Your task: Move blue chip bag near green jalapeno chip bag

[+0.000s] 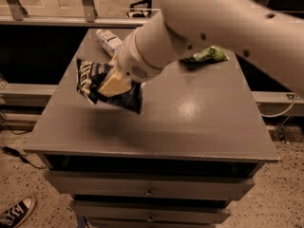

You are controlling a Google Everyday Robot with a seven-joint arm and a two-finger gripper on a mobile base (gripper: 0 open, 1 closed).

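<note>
The blue chip bag (97, 82) is dark navy with white lettering and hangs lifted above the grey table top (190, 122), left of centre, casting a shadow below. My gripper (114, 83) is shut on the blue chip bag, its tan fingers pressed against the bag's middle. My white arm reaches in from the upper right. The green jalapeno chip bag (209, 55) lies at the table's far right, partly hidden behind my arm.
A clear plastic water bottle (108, 41) lies on the far left part of the table. Drawers (149, 191) sit below the table's front edge. A shoe (16, 213) is on the floor at bottom left. A railing runs behind the table.
</note>
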